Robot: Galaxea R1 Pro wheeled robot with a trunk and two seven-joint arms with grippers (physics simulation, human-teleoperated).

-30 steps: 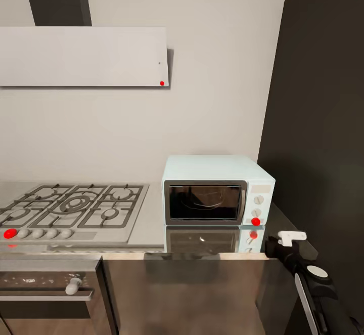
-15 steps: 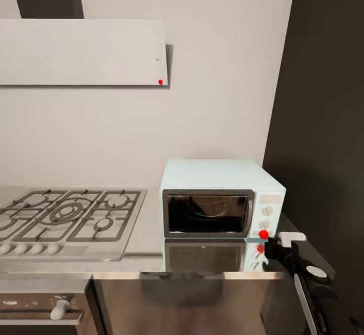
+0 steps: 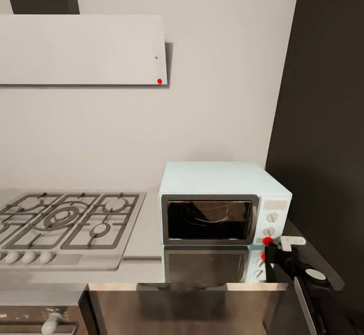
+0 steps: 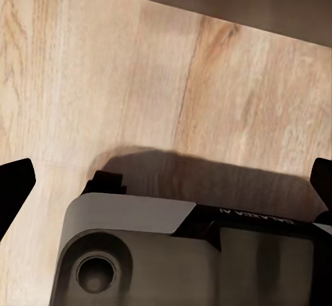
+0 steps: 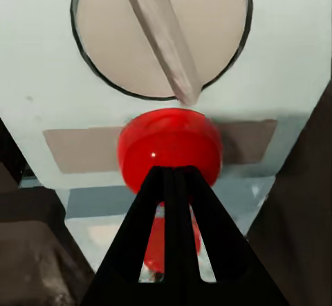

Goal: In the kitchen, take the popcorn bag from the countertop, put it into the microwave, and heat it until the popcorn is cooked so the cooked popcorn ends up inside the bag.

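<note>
The right gripper (image 3: 268,244) is reaching toward the red button (image 3: 266,241) low on the control panel of the microwave (image 3: 224,204), its two fingers pressed together into a single point. In the right wrist view that point (image 5: 173,174) is meeting the button's (image 5: 169,148) lower edge, just under a round knob (image 5: 160,32). The step in hand looks like starting the heating. To do it well, the tip should be bearing squarely on the button's middle, pushing straight in so it is not sliding off the dome or nudging the knob.

The microwave is sitting at the right end of the countertop (image 3: 144,228), its dark door closed; whether the popcorn bag is inside cannot be told through the glass. A steel gas hob (image 3: 63,223) is occupying the left end, under a pale hood (image 3: 81,49), with a dark tall panel (image 3: 323,122) at the right.

The left gripper's fingers (image 4: 14,188) are standing wide apart over wooden flooring (image 4: 138,77).
</note>
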